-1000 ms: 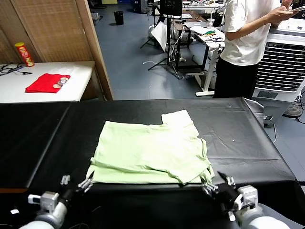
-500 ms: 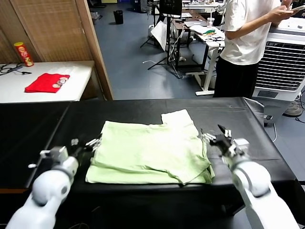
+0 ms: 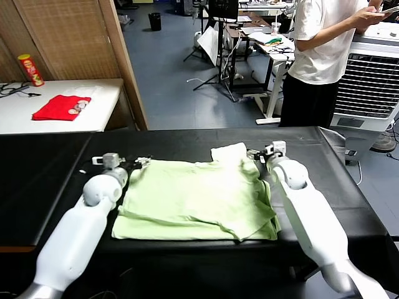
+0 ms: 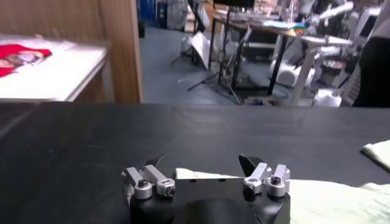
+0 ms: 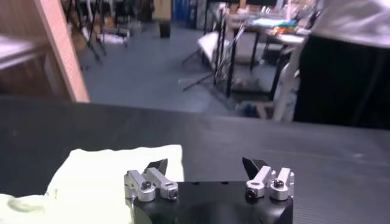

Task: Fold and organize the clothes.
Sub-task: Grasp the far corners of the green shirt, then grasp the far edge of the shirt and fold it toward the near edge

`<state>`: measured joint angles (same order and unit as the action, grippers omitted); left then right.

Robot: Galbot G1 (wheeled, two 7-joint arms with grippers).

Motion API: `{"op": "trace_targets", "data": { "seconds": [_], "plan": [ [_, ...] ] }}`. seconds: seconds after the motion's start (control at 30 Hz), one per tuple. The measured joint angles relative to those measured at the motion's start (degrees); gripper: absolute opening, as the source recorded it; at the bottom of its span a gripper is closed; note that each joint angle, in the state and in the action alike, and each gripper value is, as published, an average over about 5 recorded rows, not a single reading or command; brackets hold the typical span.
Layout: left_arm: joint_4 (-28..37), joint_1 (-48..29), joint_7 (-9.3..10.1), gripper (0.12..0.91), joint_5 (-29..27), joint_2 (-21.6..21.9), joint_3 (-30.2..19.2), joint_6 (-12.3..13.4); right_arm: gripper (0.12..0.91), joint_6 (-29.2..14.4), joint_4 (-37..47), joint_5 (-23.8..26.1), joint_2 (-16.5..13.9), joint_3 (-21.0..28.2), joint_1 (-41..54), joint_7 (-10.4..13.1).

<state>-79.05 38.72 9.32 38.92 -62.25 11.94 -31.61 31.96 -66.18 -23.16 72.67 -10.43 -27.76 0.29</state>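
The pale yellow-green shirt lay folded on the black table. The left gripper gaped at its 10 o'clock corner, the right gripper open at 1 o'clock.

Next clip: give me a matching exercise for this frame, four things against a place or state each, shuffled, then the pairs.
Things:
1. shirt
2. left gripper
3. right gripper
4. red garment

Places or states:
A. open, at the shirt's far right corner by the sleeve
B. folded on the white side table
C. folded on the black table
D. open, at the shirt's far left corner

Pairs: 1-C, 2-D, 3-A, 4-B
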Motion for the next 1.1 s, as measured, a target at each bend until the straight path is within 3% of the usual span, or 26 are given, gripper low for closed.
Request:
{"op": "trace_targets", "data": {
  "seconds": [0.23,0.4,0.63,0.8,0.97,1.1],
  "plan": [
    [3.3,-1.5,-0.45,0.798,-1.1,-1.2,-0.7,0.1,0.762,-0.4,4.2,1.0,2.2,0.2,1.0,-0.9],
    [3.7,-1.6,-0.67,0.769,-1.1,-1.5,-0.8,0.2,0.523,-0.6,4.8,1.5,2.9,0.4,0.8,-1.0],
    [3.6,-1.6,-1.71,0.427,-1.7,-1.4,-0.8,0.6,0.167,-1.3,4.8,1.5,3.0,0.2,0.2,-1.1],
    [3.4,-1.5,-2.37,0.170,-2.5,-1.3,-0.7,1.2,0.121,-4.6,4.0,1.5,2.7,-0.4,-0.6,-2.2],
    [1.9,-0.6,-2.43,0.127,-2.7,-0.8,0.4,2.1,0.121,-9.5,0.2,-0.1,1.0,-1.5,-2.5,-3.5],
    [-0.8,0.8,-1.77,0.127,-2.0,0.5,1.2,2.7,0.121,-8.7,-6.6,-2.0,-1.6,-2.8,-5.8,-3.2]
  ]
}}
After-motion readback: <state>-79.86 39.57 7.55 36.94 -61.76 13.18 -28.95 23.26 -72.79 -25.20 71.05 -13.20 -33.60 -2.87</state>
